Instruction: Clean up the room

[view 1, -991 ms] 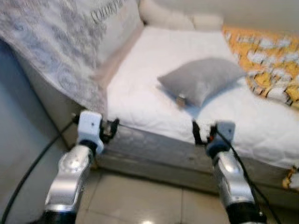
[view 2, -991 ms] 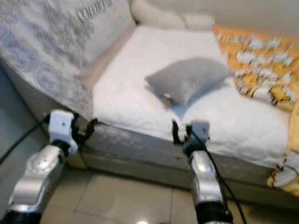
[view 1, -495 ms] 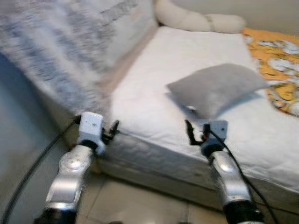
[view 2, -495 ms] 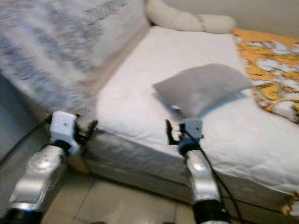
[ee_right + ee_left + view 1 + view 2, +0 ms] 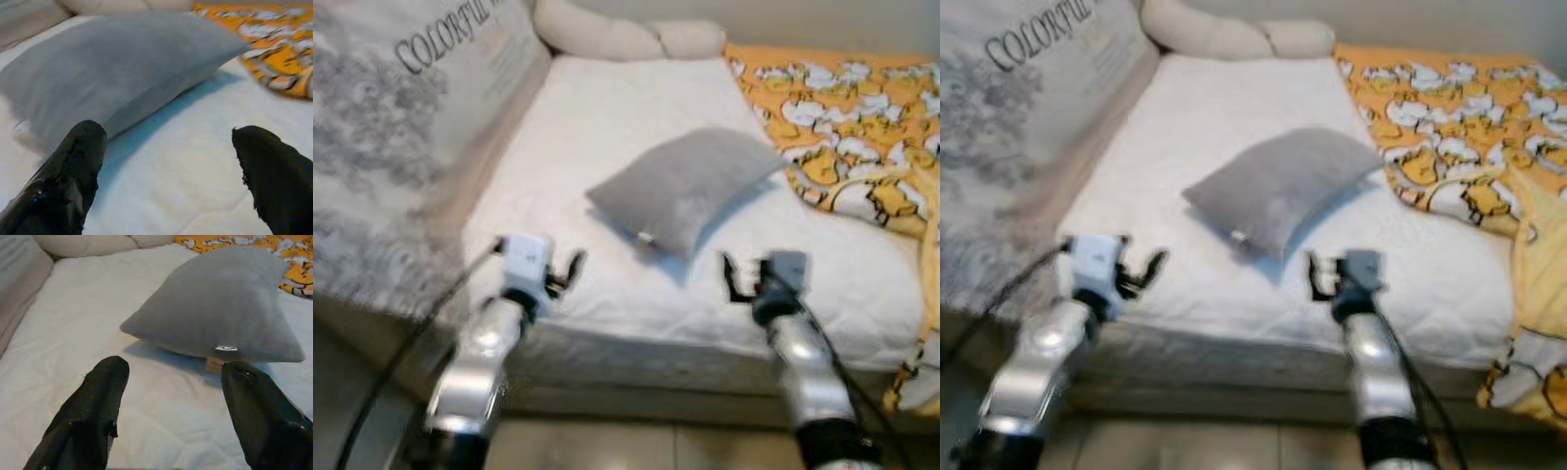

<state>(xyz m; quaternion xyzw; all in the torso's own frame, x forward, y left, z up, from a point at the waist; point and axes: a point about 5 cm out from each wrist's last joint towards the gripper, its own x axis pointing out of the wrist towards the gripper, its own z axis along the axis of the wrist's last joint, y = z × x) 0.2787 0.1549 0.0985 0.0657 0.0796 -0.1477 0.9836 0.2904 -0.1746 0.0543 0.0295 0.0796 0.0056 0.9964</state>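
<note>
Reaching in with both arms, I have the left gripper (image 5: 168, 406) and the right gripper (image 5: 171, 171) spread wide, nothing between their fingers, both held over the near edge of the white mattress (image 5: 607, 127). To do this step well, I judge I should bring the two in evenly from either side of the grey pillow (image 5: 680, 186), low enough to catch its soft bulk, not its flat top, and close slowly so the fabric bunches instead of slipping. The pillow lies ahead of both grippers, near but not touching, between them and slightly toward the right one, its tagged corner pointing at me. Beyond it sit the orange patterned blanket (image 5: 842, 127) and a cream bolster (image 5: 626, 37) at the head.
</note>
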